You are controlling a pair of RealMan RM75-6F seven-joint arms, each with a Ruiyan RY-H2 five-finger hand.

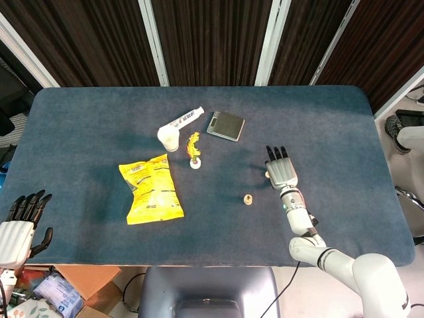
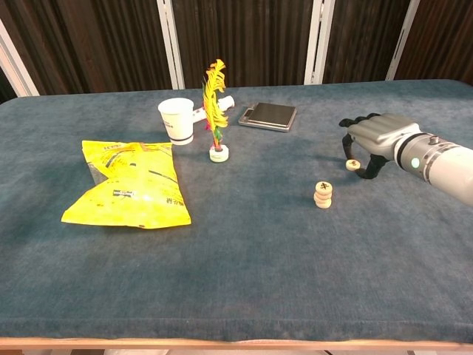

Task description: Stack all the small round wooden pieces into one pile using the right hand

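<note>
A short stack of small round wooden pieces stands right of the table's middle; in the head view the stack shows as one disc. One loose wooden piece lies on the cloth just behind and right of it. My right hand arches over that loose piece, fingers on one side and thumb on the other, with gaps showing, so nothing is gripped. From the head camera the right hand partly hides the loose piece. My left hand hangs off the table's near left corner, fingers spread and holding nothing.
A yellow snack bag lies at the left. Behind the middle stand a white paper cup, a feather shuttlecock and a white tube. A dark flat scale lies behind the stack.
</note>
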